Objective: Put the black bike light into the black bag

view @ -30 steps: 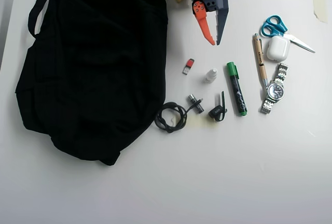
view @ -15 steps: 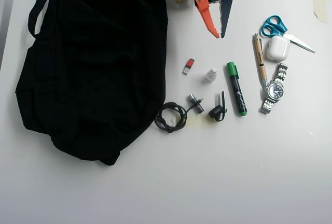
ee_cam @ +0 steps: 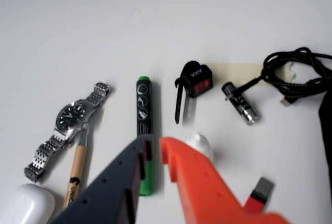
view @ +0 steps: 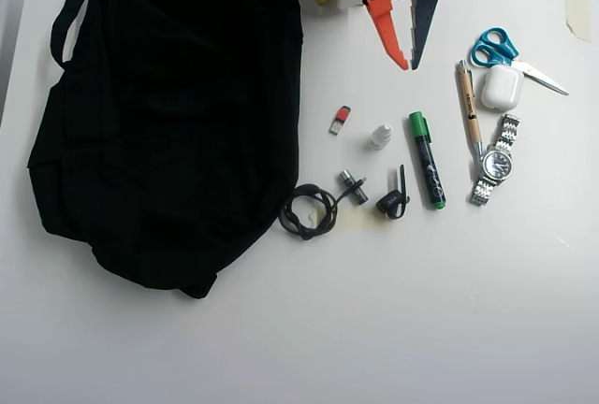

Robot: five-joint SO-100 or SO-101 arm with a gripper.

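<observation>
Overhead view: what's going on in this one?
The gripper hangs empty, jaws slightly apart, near the table's top edge in the overhead view. The black bike light lies untouched between the green marker and a coiled cable. The black bag sits at left. Nothing is grasped yet.

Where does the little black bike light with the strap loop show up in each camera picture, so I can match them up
Wrist view: the small black rounded bike light sits just right of centre, strap pointing down.
Overhead view: the same light lies slightly right of centre, well below the claw.
Shared landmark: the green-capped black marker lies right beside it in both views.
</observation>
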